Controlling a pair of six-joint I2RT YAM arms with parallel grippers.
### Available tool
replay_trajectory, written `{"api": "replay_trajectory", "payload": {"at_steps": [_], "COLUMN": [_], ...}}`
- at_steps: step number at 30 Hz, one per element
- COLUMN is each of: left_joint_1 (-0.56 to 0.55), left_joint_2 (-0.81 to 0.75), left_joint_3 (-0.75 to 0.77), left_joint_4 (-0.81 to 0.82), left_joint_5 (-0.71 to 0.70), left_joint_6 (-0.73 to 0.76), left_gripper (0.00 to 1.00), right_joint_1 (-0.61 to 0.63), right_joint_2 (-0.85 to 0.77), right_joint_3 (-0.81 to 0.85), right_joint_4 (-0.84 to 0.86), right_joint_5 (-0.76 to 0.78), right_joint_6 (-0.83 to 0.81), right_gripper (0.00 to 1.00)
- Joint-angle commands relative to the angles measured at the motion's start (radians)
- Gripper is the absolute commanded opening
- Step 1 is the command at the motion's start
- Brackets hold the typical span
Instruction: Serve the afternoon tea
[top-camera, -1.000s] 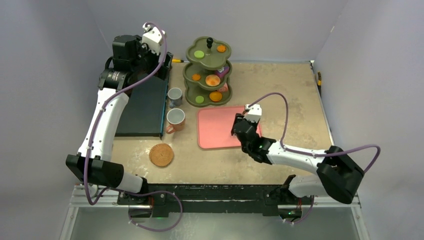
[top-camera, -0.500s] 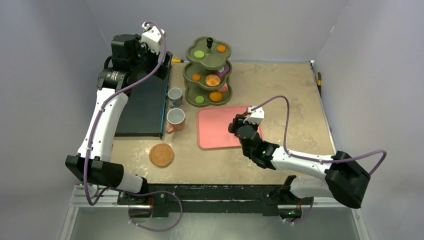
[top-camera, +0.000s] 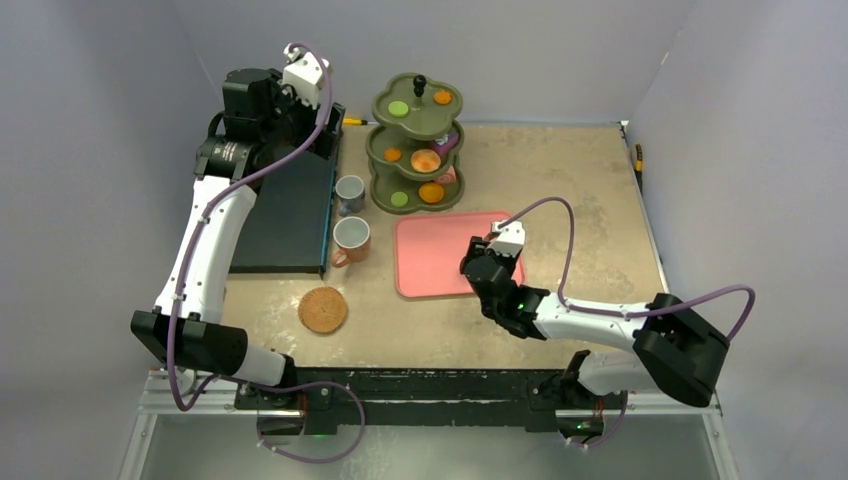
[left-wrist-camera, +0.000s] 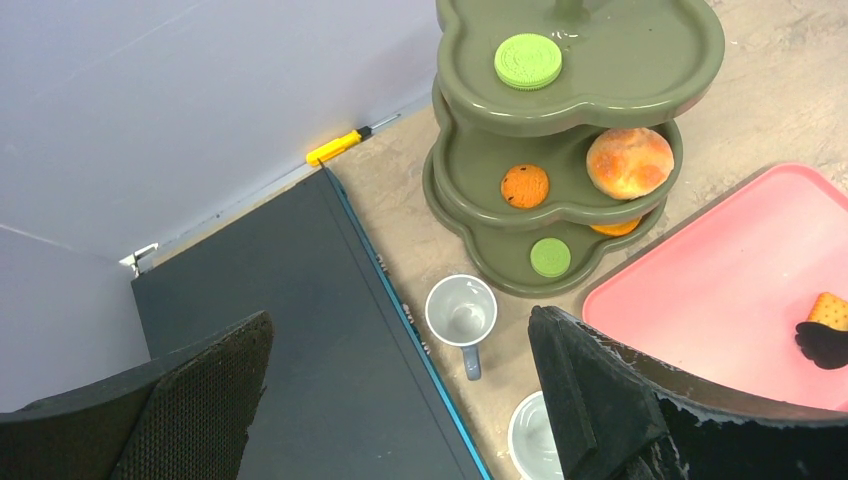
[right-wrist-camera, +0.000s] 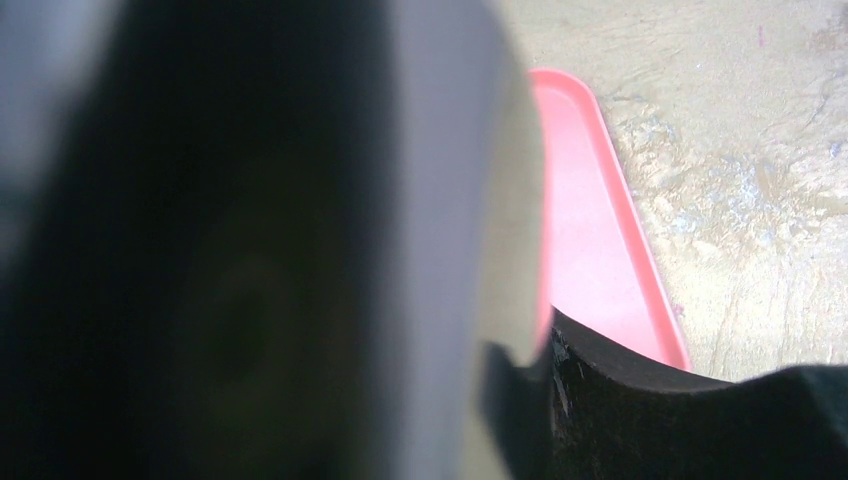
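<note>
**Status.** Judged from the layout, serving is at an early stage.

**Large items.** The beige bench (top-camera: 580, 180) carries a black flat rectangular slab with a blue edge (top-camera: 285, 215) on its left side. The left claw (left-wrist-camera: 398, 315) hangs high above the slab, fingers spread wide, grasping nothing. The olive-green three-tier plastic stand (left-wrist-camera: 590, 108) at the rear holds most of the sweets. The flat pink rectangular tray (top-camera: 430, 260) lies just in front of it and shows only one item.

**Mugs.** The larger orange mug with a white inside (top-camera: 351, 240) and the small grey mug (top-camera: 349, 192) stand upright between slab and tray, off the tray. A round brown woven mat (top-camera: 322, 309) lies near the front edge.

**Sweets.**
- Top tier: a green round (left-wrist-camera: 528, 60) and an orange round (top-camera: 442, 97).
- Middle tier: a golden bun (left-wrist-camera: 629, 162) and an orange cookie (left-wrist-camera: 524, 185).
- Bottom tier: a second green round (left-wrist-camera: 550, 257).

A small square tan biscuit (left-wrist-camera: 829, 308) lies on the tray, with the right claw (top-camera: 475, 262) at it. The right wrist view is mostly blocked by a dark blur. It cannot be told whether this claw is released or grasping.

**Obstructions.** The upper tiers overhang the lower sweets. The mugs stand close to the stand and the slab edge. A yellow-handled tool (left-wrist-camera: 338, 148) lies by the back wall, well apart.
</note>
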Motion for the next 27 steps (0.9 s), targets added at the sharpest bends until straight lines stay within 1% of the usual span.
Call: {"api": "replay_trajectory", "payload": {"at_steps": [1,7,13,17,25,27], "left_joint_1": [0.01,0.01,0.011,0.012,0.011,0.011], "left_joint_2": [-0.019,-0.019,-0.013,-0.015,-0.019,-0.02], "left_joint_3": [0.021,0.019,0.016,0.018,0.01,0.01], "left_joint_4": [0.02,0.022,0.022,0.023,0.024,0.024], "left_joint_5": [-0.006,-0.015,-0.011,-0.018,-0.026,-0.024], "left_joint_6": [0.019,0.027,0.023,0.028,0.035,0.035], "left_gripper": [0.99,0.99,0.99,0.99,0.99,0.99], "right_joint_1": [0.005,0.005,0.003,0.003,0.001,-0.003], "right_joint_2": [0.018,0.07,0.121,0.165,0.211,0.222], "right_joint_3": [-0.009,-0.02,-0.013,-0.001,-0.01,-0.006], "right_joint_4": [0.043,0.153,0.307,0.385,0.454,0.464], "right_joint_5": [0.057,0.061,0.051,0.026,-0.001,0.0], "right_joint_6": [0.025,-0.032,-0.157,-0.208,-0.218,-0.229], "right_gripper": [0.61,0.61,0.59,0.57,0.53,0.51]}}
